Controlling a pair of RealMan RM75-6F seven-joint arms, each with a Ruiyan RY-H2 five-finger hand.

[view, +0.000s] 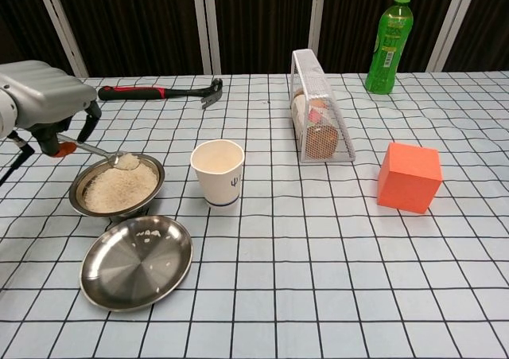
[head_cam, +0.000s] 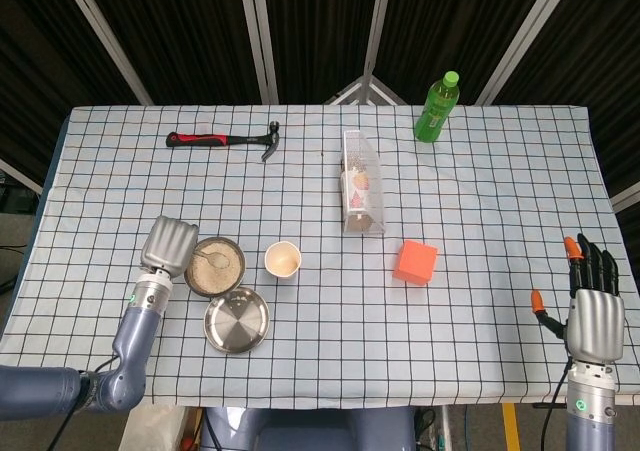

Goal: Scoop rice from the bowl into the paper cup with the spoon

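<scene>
Head view: left hand (head_cam: 167, 245) at the left rim of the rice bowl (head_cam: 216, 267), fingers closed on the spoon (head_cam: 207, 260). Paper cup (head_cam: 283, 260) just right of the bowl. Right hand (head_cam: 592, 306) at the surface's right edge, fingers spread, holding nothing.

Chest view: left hand (view: 44, 96) holds the spoon (view: 110, 157), which is rice-loaded above the bowl (view: 116, 187); cup (view: 218, 172) stands upright beside it.

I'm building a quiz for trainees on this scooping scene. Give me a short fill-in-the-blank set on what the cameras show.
1. The spoon held by the left hand carries ____.
2. The paper cup stands between the rice bowl and the orange ____.
3. The steel plate holds a few grains of ____.
4. The right hand holds ____.

Missing words: rice; cube; rice; nothing
</scene>
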